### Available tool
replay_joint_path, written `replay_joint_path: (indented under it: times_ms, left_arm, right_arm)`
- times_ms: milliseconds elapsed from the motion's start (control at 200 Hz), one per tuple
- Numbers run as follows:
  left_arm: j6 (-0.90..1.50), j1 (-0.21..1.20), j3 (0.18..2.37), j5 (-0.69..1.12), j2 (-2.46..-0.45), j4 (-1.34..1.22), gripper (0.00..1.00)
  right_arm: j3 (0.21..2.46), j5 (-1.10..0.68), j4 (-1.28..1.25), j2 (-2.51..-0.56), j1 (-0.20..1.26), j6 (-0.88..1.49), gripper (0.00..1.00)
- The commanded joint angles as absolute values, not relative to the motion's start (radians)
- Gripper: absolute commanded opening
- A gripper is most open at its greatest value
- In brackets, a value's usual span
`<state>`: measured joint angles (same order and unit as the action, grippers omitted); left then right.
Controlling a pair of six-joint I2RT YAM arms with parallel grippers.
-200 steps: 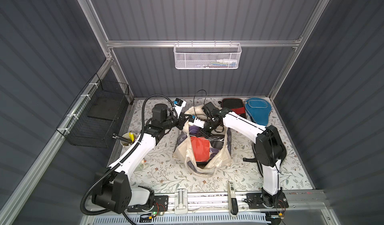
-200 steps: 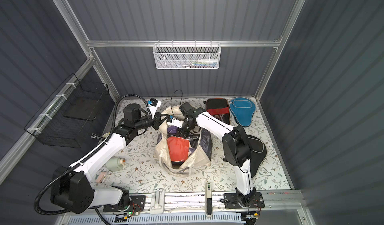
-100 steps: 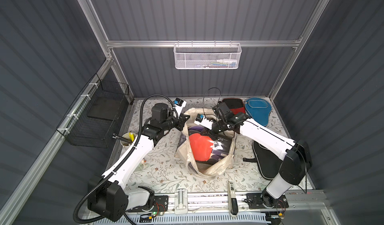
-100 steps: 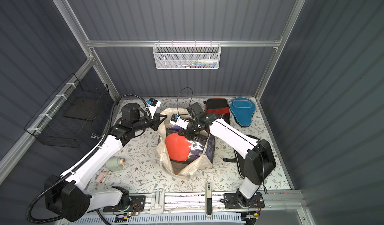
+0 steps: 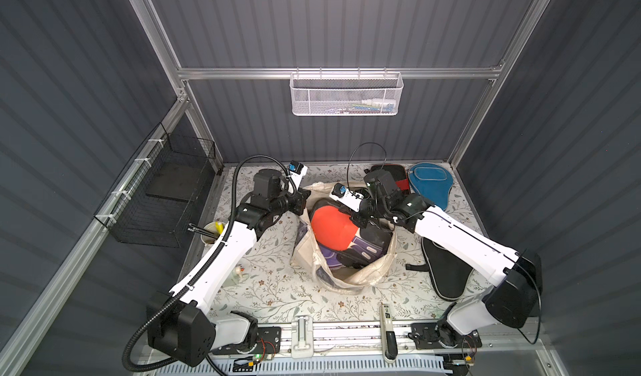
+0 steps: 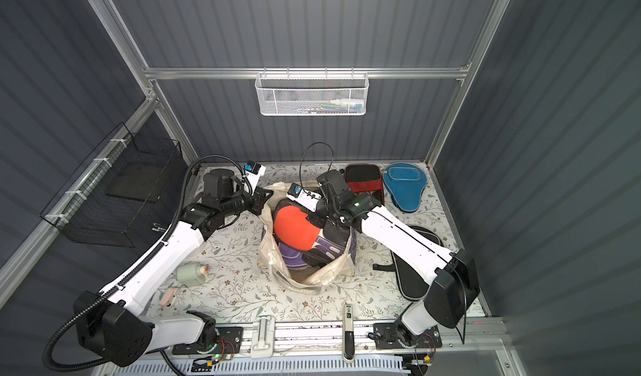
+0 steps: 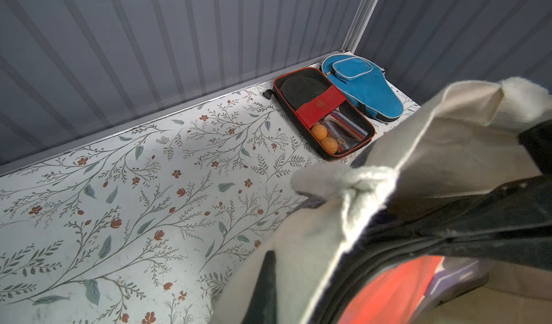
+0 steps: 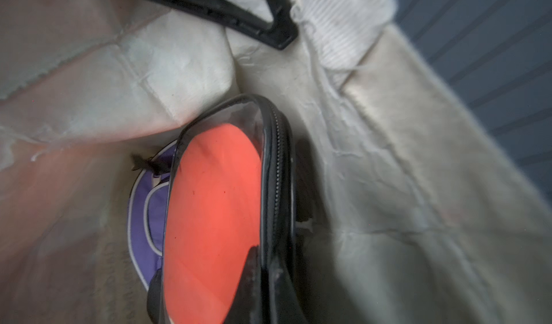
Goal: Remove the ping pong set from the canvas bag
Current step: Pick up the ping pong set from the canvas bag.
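The cover with the clear front and a red paddle inside sits tilted in the mouth of the bag, on top of a purple cover that lies deeper in. It looks light and fairly stiff from the bat within, but the clear window is probably slick, so the black zip edge or the handle end makes the better hold. The right pincer is closed on that zip edge, toward the handle side. The left pincer is clamped on the bag's far rim by a loop handle, pinning soft canvas that would likely ride up with the cover otherwise. Out on the tabletop, a red-and-black case and a blue cover lie at the back, and a black cover lies beneath the right arm, so a free spot has to be found among them. The slack near rim of the bag may catch the cover's lower end on the way out.
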<state>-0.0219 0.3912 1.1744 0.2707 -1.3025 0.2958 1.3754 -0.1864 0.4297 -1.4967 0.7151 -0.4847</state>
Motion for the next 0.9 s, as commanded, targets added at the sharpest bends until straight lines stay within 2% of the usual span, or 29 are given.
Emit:
replay_joint_path:
  times_ms: [0, 310, 490, 895]
  left_arm:
    - [-0.022, 0.382, 1.217, 0.292, -1.313, 0.271, 0.00]
    - [-0.011, 0.382, 1.206, 0.313, -1.330, 0.255, 0.00]
    - [0.003, 0.383, 1.185, 0.322, -1.339, 0.230, 0.00]
    - [-0.005, 0.383, 1.160, 0.353, -1.335, 0.212, 0.00]
  right_arm:
    - [1.363, -0.061, 0.280, -1.448, 0.728, -0.521, 0.00]
    - [1.355, 0.150, 0.176, -1.443, 0.804, -0.679, 0.00]
    - [1.350, 0.112, 0.219, -1.466, 0.815, -0.646, 0.00]
    - [1.378, -0.065, 0.460, -1.556, 0.754, -0.438, 0.60]
